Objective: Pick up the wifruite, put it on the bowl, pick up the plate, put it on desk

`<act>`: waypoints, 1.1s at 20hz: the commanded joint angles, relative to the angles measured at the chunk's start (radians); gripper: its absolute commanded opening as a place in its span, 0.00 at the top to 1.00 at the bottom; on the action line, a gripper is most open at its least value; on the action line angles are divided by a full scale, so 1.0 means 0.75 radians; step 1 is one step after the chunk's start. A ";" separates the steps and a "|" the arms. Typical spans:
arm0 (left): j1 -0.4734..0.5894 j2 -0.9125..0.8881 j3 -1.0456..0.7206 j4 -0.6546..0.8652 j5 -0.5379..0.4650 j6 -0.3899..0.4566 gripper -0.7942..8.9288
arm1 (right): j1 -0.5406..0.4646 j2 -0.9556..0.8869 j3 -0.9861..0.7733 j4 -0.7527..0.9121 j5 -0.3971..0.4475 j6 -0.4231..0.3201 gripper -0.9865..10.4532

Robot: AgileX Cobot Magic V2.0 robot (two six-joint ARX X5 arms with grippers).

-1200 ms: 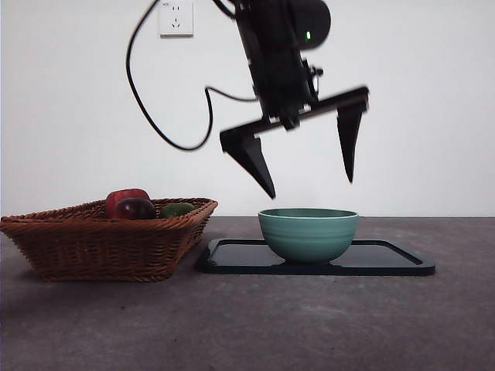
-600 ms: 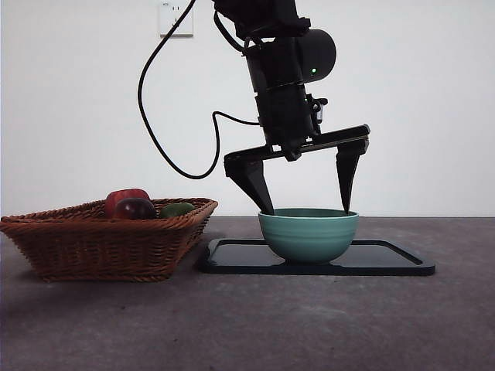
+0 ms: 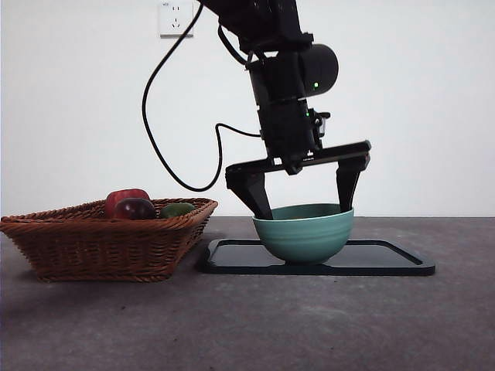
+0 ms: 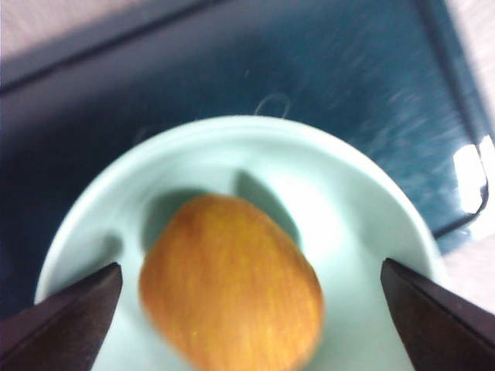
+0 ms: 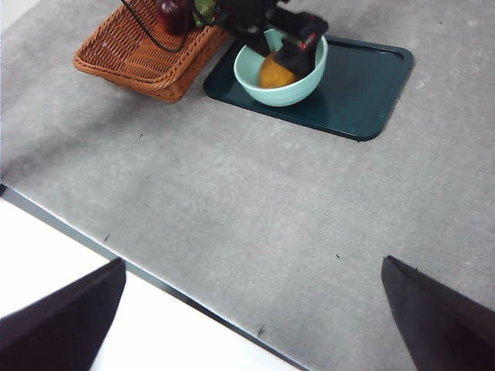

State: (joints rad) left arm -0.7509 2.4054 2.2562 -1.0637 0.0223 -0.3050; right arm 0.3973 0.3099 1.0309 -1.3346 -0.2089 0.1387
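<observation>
The orange-brown wifruite lies inside the teal bowl, which stands on the dark plate. My left gripper hangs right over it, open wide, one jaw at each side of the rim. In the front view the left gripper reaches down to the bowl, which leans a little on the plate; the fruit is hidden there. From high above the desk, my right gripper stands open and empty, looking at the bowl, wifruite and plate.
A wicker basket with a red apple, a dark fruit and a green one stands to the left of the plate. The basket nearly touches the plate's corner. The desk's near edge runs below the right gripper.
The left gripper has come down from above until its jaws reach the bowl's rim. The bowl now sits tilted and slightly further left.
</observation>
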 commanded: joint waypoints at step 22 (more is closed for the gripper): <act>-0.005 0.065 0.320 -0.245 -0.006 0.094 0.63 | 0.006 0.002 0.010 -0.042 -0.002 0.014 0.39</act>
State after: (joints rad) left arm -0.7498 2.4241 2.4611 -1.2442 0.0223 -0.2565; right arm 0.3973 0.3099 1.0309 -1.3346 -0.2089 0.1387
